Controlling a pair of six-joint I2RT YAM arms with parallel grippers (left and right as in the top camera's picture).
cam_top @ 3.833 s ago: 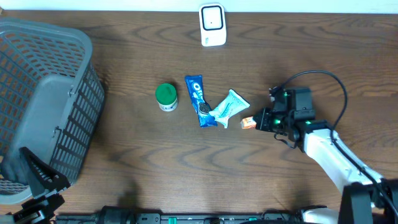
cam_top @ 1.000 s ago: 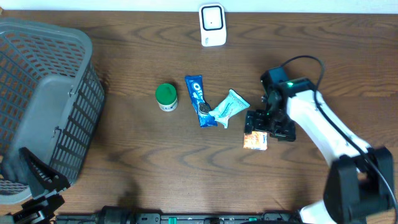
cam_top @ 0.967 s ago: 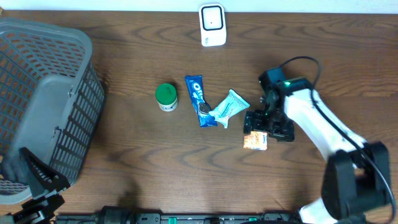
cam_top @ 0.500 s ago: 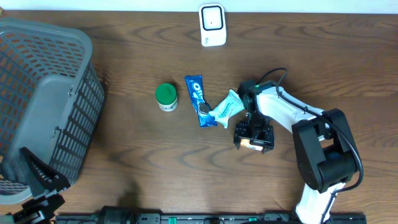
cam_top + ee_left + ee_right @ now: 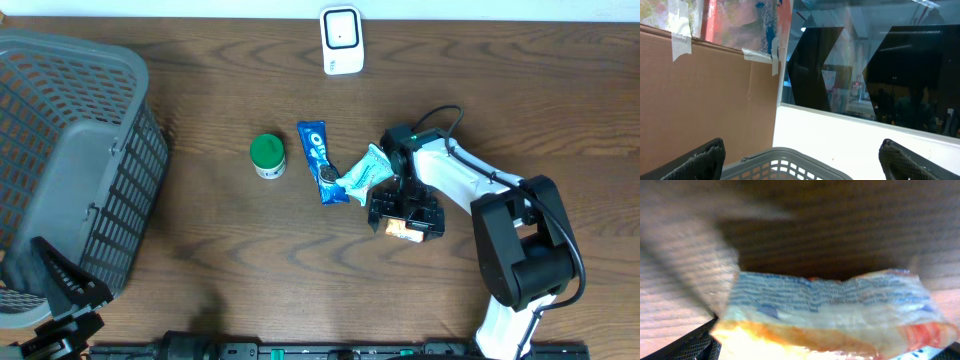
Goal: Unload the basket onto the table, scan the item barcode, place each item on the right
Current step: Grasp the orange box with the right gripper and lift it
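A small orange and white packet (image 5: 403,229) lies flat on the brown tabletop (image 5: 200,250), right of centre. The right gripper (image 5: 404,215) covers most of it, fingers spread wide to either side. The right wrist view is blurred: the packet (image 5: 830,315) shows crinkled clear film with blue print too smeared to read, and no barcode can be made out. Whether the fingers touch the packet cannot be told. The left gripper (image 5: 802,160) is spread open above a grey basket (image 5: 790,155).
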